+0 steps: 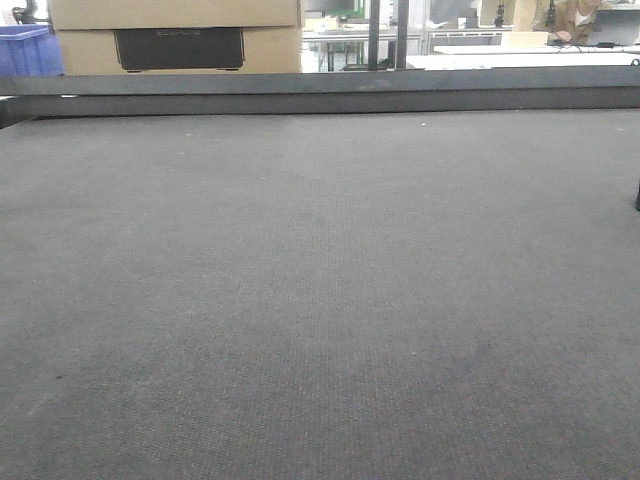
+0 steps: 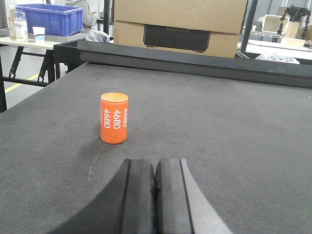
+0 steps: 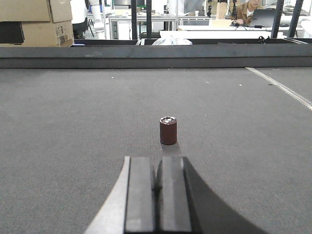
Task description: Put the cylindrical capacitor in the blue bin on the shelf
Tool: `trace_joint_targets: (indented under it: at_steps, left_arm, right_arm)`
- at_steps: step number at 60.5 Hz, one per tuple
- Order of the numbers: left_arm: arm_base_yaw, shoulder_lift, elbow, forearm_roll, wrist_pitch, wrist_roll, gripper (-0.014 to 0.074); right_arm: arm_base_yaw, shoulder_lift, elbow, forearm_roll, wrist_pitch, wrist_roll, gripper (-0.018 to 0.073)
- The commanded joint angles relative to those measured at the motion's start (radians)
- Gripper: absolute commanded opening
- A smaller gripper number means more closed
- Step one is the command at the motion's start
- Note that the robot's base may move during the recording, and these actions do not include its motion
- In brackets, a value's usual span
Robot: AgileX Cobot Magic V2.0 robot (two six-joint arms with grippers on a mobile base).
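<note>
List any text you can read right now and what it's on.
"4680", white, repeated on the orange cylinder.
"ECOFLOW", faint, on the dark panel of the cardboard box.
Small print on the carton side: too blurred to read.
Dark red cylinder: no legible marking.

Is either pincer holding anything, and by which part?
Nothing held. Left pincer and right pincer are shut empty; orange cylinder and dark red cylinder stand free ahead.
</note>
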Motion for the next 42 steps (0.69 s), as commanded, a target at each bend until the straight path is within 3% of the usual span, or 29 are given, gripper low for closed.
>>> trace_joint_targets:
  at_steps: [1, 32, 42]
  left_arm:
    - [0.0, -0.005, -0.002, -0.005, -0.02, 0.0, -0.0111]
    - [0.0, -0.005, -0.002, -0.005, -0.051, 0.0, -0.0111]
    - [0.0, -0.005, -0.002, -0.005, -0.139, 0.0, -0.0111]
  right_arm:
    - [0.001, -0.004, 0.002, -0.004, -0.024, 0.002, -0.016]
    - [0.001, -0.004, 0.002, -0.004, -0.032, 0.002, -0.016]
    - [0.001, -0.004, 0.002, -0.004, -0.062, 0.002, -0.016]
